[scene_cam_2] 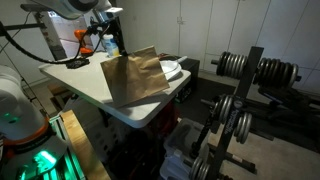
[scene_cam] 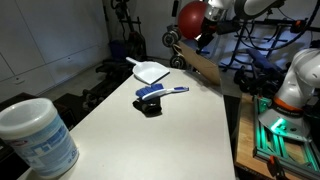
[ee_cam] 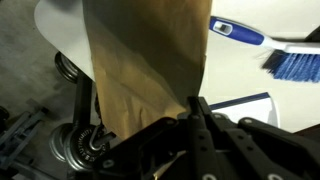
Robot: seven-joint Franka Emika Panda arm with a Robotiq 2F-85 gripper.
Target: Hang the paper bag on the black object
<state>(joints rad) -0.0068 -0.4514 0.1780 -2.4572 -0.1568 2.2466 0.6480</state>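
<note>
The tan-brown paper bag (scene_cam: pixel 205 66) hangs from my gripper (scene_cam: pixel 201 40) at the far edge of the white table (scene_cam: pixel 160 140). In an exterior view the bag (scene_cam_2: pixel 135 76) dangles past the table's side, under the gripper (scene_cam_2: pixel 113 42). In the wrist view the bag (ee_cam: pixel 140 60) fills the middle, and the black fingers (ee_cam: pixel 196 106) are closed on its top edge. A small black object (scene_cam: pixel 150 106) sits mid-table, partly under a blue brush (scene_cam: pixel 166 92), well short of the bag.
A white dustpan (scene_cam: pixel 150 71) lies on the table by the brush and also shows in an exterior view (scene_cam_2: pixel 171 68). A white-lidded tub (scene_cam: pixel 36 136) stands at the near corner. A weight rack (scene_cam_2: pixel 235 110) stands beside the table. The brush's bristles (ee_cam: pixel 290 64) show in the wrist view.
</note>
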